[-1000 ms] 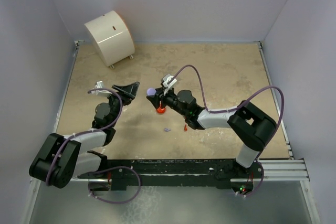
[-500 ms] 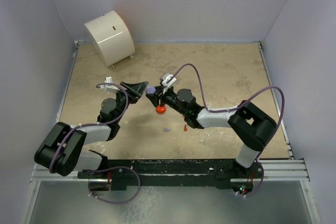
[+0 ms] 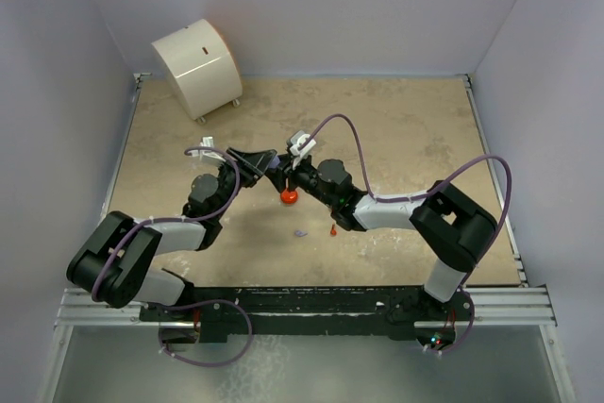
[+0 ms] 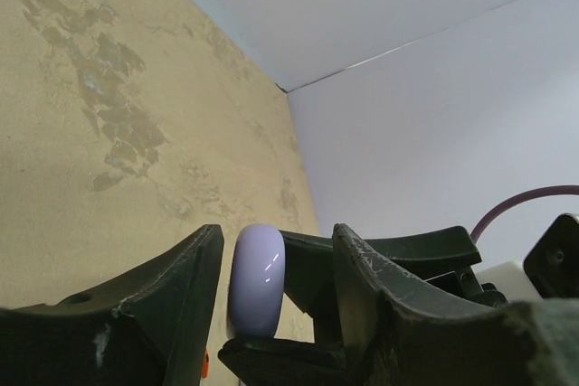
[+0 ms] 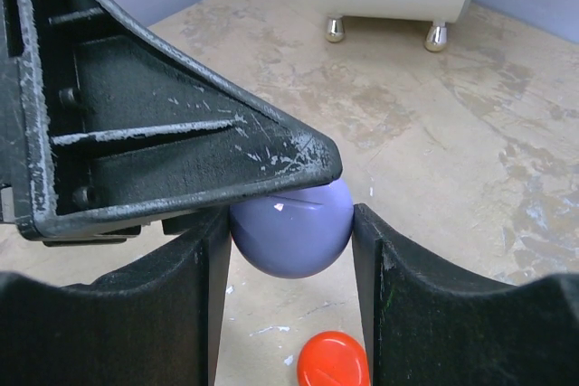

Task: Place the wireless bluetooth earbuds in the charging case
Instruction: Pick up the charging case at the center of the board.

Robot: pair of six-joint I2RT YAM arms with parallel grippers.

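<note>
A white drum (image 3: pixel 196 68) lies at the back left of the tabletop (image 3: pixel 406 129). The left claw (image 3: pixel 262 161) is spread, its fingers either side of the lilac case (image 4: pixel 256 277), which the right claw (image 5: pixel 289 223) pinches. Just beside it the red case (image 3: pixel 289 197) sits on the tabletop. A lilac earbud (image 3: pixel 300 232) and a red earbud (image 3: pixel 333 229) lie loose nearer the arms, apart from both cases.

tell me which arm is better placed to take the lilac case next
Left, probably: its open hand straddles the lilac case, which the right hand grips between its fingers.
</note>
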